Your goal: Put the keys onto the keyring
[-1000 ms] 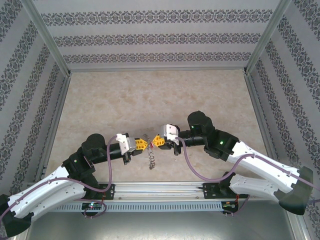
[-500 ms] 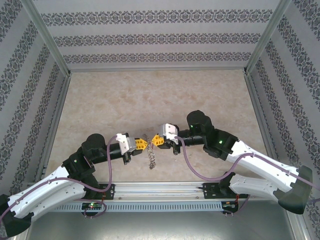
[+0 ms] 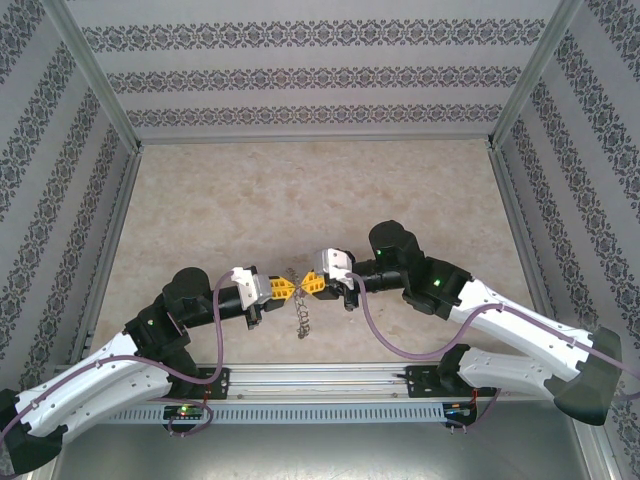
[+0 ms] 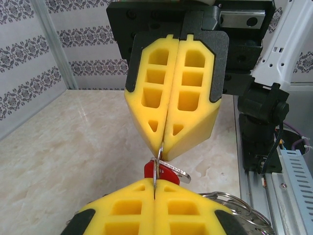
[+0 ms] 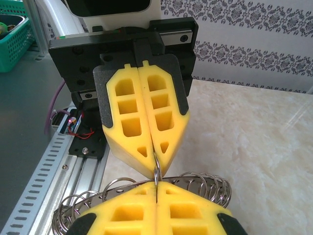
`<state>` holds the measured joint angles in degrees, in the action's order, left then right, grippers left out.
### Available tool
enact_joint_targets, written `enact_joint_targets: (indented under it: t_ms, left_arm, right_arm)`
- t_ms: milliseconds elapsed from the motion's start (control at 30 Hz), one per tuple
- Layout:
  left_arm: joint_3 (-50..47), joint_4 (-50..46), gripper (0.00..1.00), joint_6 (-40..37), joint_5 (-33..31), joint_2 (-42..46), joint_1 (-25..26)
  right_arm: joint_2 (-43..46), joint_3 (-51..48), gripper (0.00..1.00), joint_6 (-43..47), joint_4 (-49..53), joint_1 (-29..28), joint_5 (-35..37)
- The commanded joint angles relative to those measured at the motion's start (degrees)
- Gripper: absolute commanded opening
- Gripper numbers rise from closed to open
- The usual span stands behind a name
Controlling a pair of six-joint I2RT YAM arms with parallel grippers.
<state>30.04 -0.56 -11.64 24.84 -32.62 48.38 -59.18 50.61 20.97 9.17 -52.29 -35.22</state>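
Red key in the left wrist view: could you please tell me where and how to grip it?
Probably take the red key by its flat faces, coming from that view's right, where its silver blade juts free. Above and below, the shut right gripper and left gripper crowd it, both pinching the keyring loop.

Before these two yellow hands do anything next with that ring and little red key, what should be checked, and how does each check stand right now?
1. Left hand shut on the keyring: ok.
2. Right hand shut on the same keyring, tip to tip with the left: ok.
3. Red key close beside the keyring, at the right hand's tip: ok.
4. Red key threaded onto the keyring: cannot tell.
5. Wire loops hanging free of the table: ok.
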Motion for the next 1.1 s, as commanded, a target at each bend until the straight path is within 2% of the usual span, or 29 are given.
enact_joint_targets:
  t_ms: [0, 700, 1067]
  left_arm:
    - [1.24, 3.26, 0.00, -1.22, 0.47, 0.89, 0.66]
    - [1.48, 3.19, 0.00, -1.35, 0.69, 0.72, 0.66]
    - [1.59, 2.93, 0.00, -1.45, 0.59, 0.89, 0.63]
  right_arm:
    - [1.78, 1.06, 0.00, 0.03, -1.39, -0.44, -0.32]
    - [0.82, 0.98, 0.00, 1.26, -1.53, -0.53, 1.51]
    - [0.56, 1.24, 0.00, 1.68, -1.11, -0.68, -0.41]
